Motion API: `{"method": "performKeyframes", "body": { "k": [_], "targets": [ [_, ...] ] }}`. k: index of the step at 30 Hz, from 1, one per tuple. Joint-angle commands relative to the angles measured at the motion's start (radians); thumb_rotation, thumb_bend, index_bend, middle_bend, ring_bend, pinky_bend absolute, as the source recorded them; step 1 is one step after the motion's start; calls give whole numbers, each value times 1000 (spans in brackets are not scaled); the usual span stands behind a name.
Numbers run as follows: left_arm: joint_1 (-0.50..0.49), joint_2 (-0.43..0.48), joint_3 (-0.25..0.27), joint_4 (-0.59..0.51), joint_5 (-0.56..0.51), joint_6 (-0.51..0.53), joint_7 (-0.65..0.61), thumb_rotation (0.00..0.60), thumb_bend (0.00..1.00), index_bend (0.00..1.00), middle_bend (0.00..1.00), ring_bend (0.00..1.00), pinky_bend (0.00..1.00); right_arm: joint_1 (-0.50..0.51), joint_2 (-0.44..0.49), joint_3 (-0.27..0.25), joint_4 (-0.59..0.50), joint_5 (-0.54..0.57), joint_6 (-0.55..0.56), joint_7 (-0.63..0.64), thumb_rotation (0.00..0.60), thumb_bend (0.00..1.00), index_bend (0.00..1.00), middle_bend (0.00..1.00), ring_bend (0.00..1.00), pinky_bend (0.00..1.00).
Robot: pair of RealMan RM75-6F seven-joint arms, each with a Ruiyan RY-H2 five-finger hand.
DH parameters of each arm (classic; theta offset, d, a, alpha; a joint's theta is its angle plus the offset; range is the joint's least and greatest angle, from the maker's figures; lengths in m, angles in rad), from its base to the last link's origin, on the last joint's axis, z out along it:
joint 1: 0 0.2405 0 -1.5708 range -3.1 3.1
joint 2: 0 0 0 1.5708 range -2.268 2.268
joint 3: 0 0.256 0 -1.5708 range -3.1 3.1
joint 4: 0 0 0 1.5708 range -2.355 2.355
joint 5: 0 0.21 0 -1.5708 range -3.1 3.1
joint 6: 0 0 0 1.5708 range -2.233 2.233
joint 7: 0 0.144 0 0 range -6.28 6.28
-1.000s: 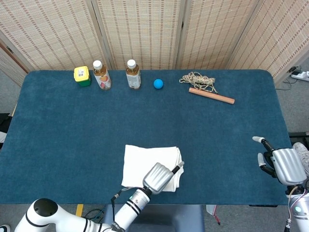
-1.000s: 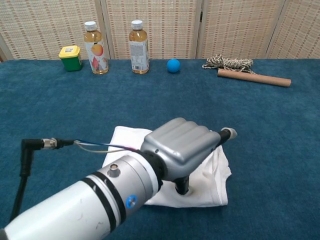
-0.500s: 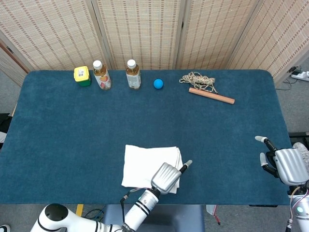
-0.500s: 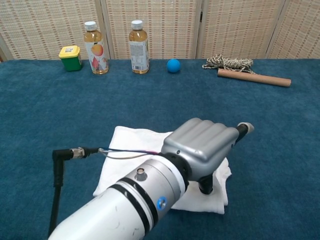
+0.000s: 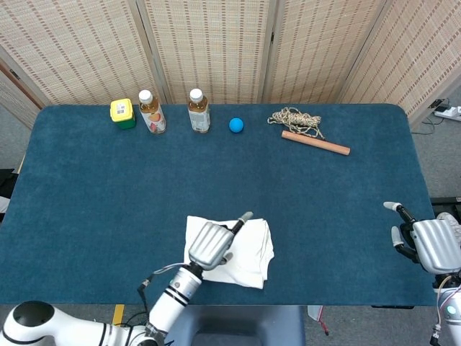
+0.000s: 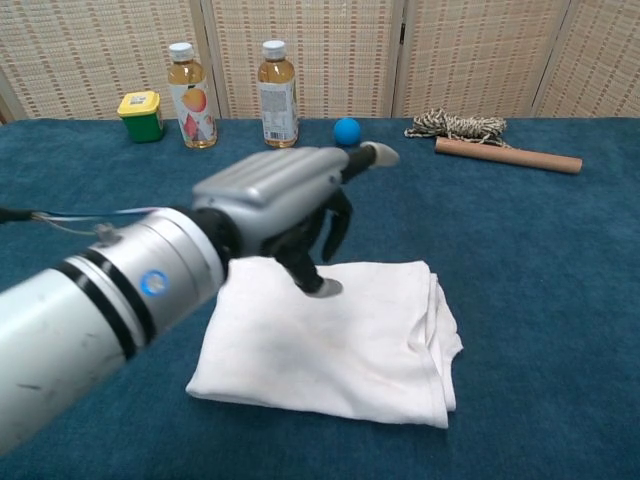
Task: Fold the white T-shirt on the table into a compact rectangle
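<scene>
- White T-shirt (image 6: 340, 345): folded into a rough rectangle, lying flat on the blue table (image 5: 94, 194) near its front edge, a little left of centre in the head view; layered fold edges show along its right side.
- Left hand (image 5: 211, 243): held over the rear left part of the T-shirt, palm down, fingers spread and bent downward, gripping nothing. In the chest view one fingertip (image 6: 327, 288) points down close to the cloth near its rear edge; contact cannot be told. Another finger extends forward, toward the back of the table.
- Left forearm (image 6: 95, 300): white and silver, entering from the lower left of the chest view, with thin cables along its wrist.
- Right hand (image 5: 425, 241): at the right edge of the table, well apart from the T-shirt, seen only in the head view; fingers apart and holding nothing.
- Back row, left to right in both views: yellow-lidded green container (image 5: 122, 113), two capped bottles of amber drink (image 5: 150, 112) (image 5: 198, 110) standing upright, small blue ball (image 5: 236, 125).
- Further right: coil of rope (image 5: 297, 120) just beside a wooden rod (image 5: 315, 143), which lies at a slant.
- Background: woven folding screens (image 5: 216, 43) behind the table.
</scene>
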Motion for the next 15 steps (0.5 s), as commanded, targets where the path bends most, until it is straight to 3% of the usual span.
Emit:
{"method": "performKeyframes", "body": {
  "k": [1,3,9,15],
  "targets": [
    [86,150,21,-85,40,67,-69,600,231,100,583,563,754,4,12,-6,8,8,-22,12,600,576,256,814,786,880],
    [126,215,34,-95,68,99,-119,600,231,123,545,532,709,10,20,-11,18,9,-41,28,600,576,256,730,709,803],
    [235,389,89,-63,133,161,-257,600,231,129,449,394,570,29,34,-25,66,0,-90,73,600,544,256,383,358,484],
    [333,499,134,-7,178,216,-379,600,231,128,394,346,494,39,14,-25,108,2,-105,87,600,415,256,263,222,350]
  ]
}}
